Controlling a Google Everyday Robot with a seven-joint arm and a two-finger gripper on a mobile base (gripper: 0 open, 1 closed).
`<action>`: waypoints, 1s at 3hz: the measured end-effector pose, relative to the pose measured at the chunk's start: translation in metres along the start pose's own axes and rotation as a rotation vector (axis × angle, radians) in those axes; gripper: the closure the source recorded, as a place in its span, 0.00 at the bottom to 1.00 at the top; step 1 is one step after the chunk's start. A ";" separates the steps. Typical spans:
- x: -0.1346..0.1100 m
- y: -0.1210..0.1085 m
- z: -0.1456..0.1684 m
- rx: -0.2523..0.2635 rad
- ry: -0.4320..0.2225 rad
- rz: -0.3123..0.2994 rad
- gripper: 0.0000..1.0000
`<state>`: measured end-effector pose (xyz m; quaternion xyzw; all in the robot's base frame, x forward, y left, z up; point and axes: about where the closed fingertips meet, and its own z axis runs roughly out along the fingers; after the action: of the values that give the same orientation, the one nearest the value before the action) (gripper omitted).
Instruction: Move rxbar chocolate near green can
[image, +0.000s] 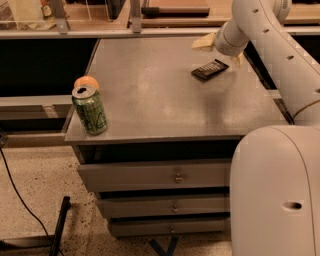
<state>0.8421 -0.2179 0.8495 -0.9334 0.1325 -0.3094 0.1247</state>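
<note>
Recorded flat, black-wrapped rxbar chocolate (210, 69) on smooth grey metal table (150, 100); cylindrical green can (90, 111) well apart at front-left corner; gripper (219, 51) just beyond bar, spread wide.

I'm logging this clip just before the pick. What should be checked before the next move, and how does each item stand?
1. Rxbar chocolate found: ok. It lies flat at the far right of the table.
2. Green can standing: ok. It is upright at the front left corner.
3. Pincer at the bar: ok. It hovers just behind the bar.
4. Bar held: not ok. It lies free on the table.
5. Route from bar to can: ok. Only bare tabletop shows between them.
6. Orange apart from the can: cannot tell. It sits right behind the can, so the can's right side looks the safer drop spot.
</note>
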 end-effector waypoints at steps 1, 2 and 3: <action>-0.010 -0.003 0.011 -0.001 -0.025 -0.060 0.00; -0.020 -0.003 0.023 -0.005 -0.053 -0.102 0.05; -0.022 -0.004 0.027 -0.009 -0.060 -0.119 0.23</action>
<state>0.8422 -0.2030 0.8174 -0.9490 0.0742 -0.2875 0.1056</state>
